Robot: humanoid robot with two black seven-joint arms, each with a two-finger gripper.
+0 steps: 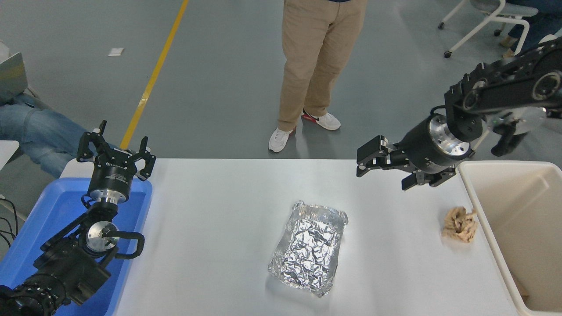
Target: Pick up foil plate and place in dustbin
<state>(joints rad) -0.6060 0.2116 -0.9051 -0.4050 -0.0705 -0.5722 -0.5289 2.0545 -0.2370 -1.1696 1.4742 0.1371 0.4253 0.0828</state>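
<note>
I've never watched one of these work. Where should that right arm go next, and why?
Probably down and leftward toward the foil plate. The right claw hangs open above the table's far side, holding nothing, while the plate lies untouched mid-table, well short of the dustbin. The left claw sits parked over the blue tub.

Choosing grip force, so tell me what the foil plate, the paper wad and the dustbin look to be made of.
Foil plate: thin aluminium foil, shiny silver, by its crinkled, light-catching surface and bent rims.
Paper wad: apparently crumpled tan paper, matte, with soft irregular folds; a thin napkin or kraft paper cannot be told apart.
Dustbin: probably moulded plastic, cream-beige, by its smooth walls and thick rolled rim.
</note>
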